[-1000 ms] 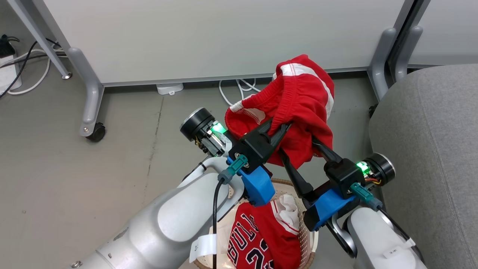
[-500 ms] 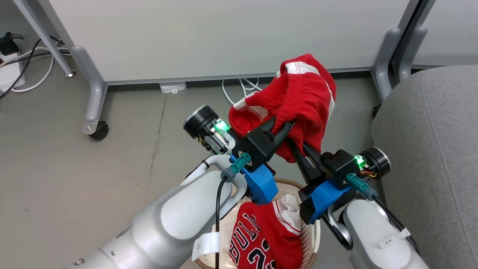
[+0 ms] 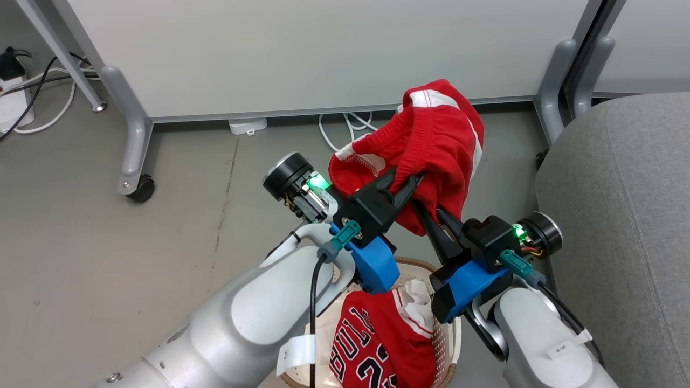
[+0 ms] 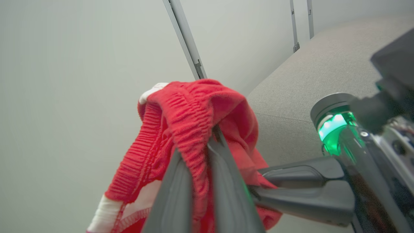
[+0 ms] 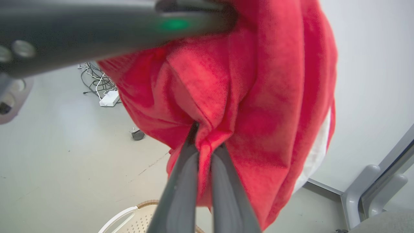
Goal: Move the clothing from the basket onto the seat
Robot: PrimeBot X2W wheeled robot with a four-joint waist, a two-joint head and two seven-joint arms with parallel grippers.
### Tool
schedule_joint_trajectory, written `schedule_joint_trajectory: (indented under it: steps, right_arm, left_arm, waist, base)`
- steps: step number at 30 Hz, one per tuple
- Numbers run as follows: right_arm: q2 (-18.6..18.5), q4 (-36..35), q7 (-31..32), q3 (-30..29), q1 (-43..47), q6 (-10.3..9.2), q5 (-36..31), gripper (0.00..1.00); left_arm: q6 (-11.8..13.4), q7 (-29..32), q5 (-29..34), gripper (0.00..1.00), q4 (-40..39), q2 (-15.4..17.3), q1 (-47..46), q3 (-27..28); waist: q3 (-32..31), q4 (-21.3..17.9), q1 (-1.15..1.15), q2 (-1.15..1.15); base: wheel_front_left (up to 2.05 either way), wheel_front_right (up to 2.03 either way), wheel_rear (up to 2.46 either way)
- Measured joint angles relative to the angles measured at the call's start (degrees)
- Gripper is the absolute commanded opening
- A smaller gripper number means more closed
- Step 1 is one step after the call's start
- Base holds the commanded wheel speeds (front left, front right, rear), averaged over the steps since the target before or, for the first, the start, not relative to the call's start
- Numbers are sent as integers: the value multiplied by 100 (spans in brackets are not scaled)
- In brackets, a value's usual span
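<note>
1. while the red shorts (image 3: 436, 140) with their white stripes are hanging bunched in mid-air, they are sitting above the grey floor (image 3: 108, 258), higher than the basket (image 3: 446, 334) and to the left of the seat (image 3: 620, 215), touching neither.
2. the left gripper (image 3: 408, 175) is pinching a gathered fold of the shorts' ribbed waistband between its closed fingers, and in the left wrist view the red cloth is spilling over both sides of those fingers.
3. the right gripper (image 3: 428, 207) is clamping down on a lower fold of the same shorts, just below and to the right of the left gripper; in the right wrist view the cloth is being squeezed in the narrow gap between its two dark fingers.
4. the two grippers are crossing close to each other under the bundle; whether their fingers are touching is not something i can tell.
5. the red jersey (image 3: 372, 345) is lying crumpled inside the basket, its black-and-white lettering and numerals facing up, with its left part lying clear of the pale left forearm.
6. the basket is standing on the floor beneath both arms, its brown rim showing between the blue wrist mounts.
7. the seat is running along the right edge of the head view, near the basket.
8. further out, a pale partition panel (image 3: 323, 54) is standing on grey legs, one with a caster (image 3: 141, 188), and white cables (image 3: 345, 126) are lying along its foot.
</note>
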Motion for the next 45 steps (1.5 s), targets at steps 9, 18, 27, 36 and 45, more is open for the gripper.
schedule_joint_trajectory:
  steps: [9,18,27,36,45]
  right_arm:
    - [5,-64,0,-29,36,0,57,0]
    - [-22,-180,0,-268,140,-1,94,0]
    - [-67,-379,0,-748,238,-1,100,0]
    - [-109,-661,1,-1317,250,0,55,0]
    - [-108,-900,1,-1704,292,-1,46,0]
  left_arm:
    - [67,-13,22,100,-2,10,-25,5]
    - [89,-22,31,100,-9,55,-59,-1]
    - [87,-31,27,100,-34,102,-52,-47]
    - [70,-32,21,100,-65,57,-15,-108]
    - [20,-32,11,100,-10,47,63,-177]
  waist:
    - [12,-20,0,0]
    - [88,-83,0,0]
    - [211,-369,0,0]
    - [402,-843,0,0]
    - [549,-1484,0,0]
  base:
    - [0,0,0]
    - [0,0,0]
    - [0,0,0]
    - [0,0,0]
    - [0,0,0]
